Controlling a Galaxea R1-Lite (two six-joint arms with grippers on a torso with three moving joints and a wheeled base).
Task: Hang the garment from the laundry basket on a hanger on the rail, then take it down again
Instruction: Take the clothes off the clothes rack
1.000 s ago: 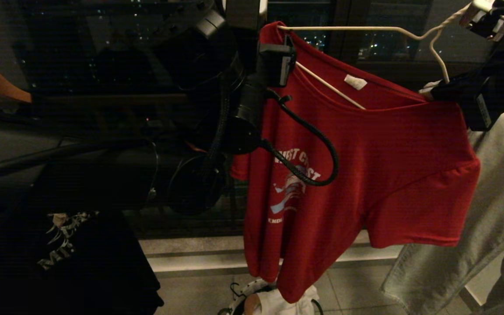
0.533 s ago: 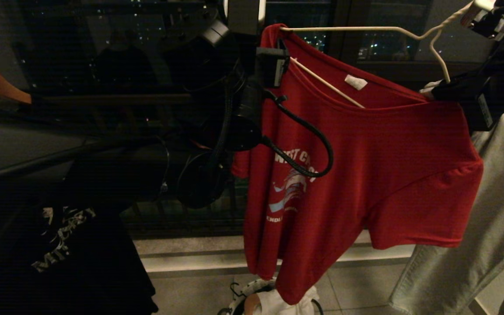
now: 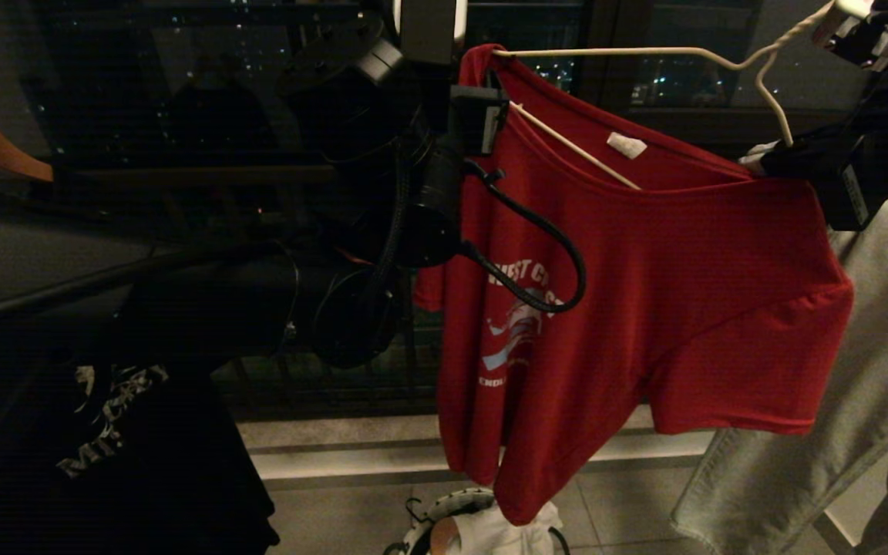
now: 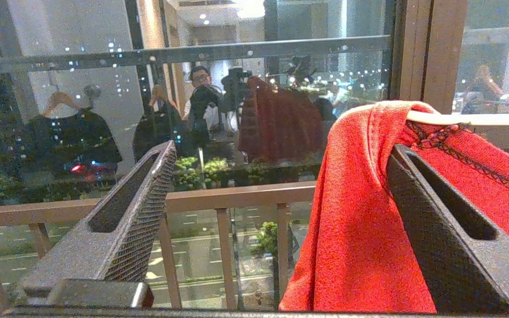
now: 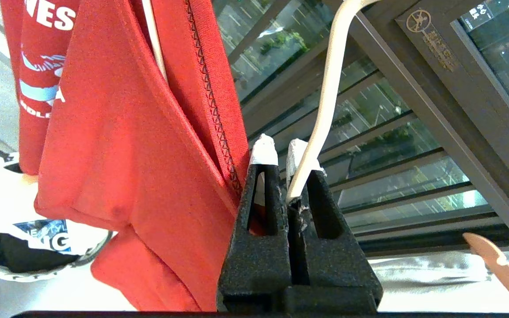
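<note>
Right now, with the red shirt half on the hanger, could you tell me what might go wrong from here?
1. The red short-sleeved T-shirt hangs skewed on the thin cream-white wire hanger; its weight could pull it off the left end.
2. The open left pincer has one finger against the shirt's shoulder; moving away may snag the fabric.
3. The right pincer pinches only thin wire, so the hanger might twist or slip.

Left arm (image 3: 421,208): black cylindrical links, looped black cable.
Left gripper (image 4: 276,221): black wedge-shaped jaws with ribbed inner faces.
Right gripper (image 5: 281,154): black slotted jaws, white-taped tips.
</note>
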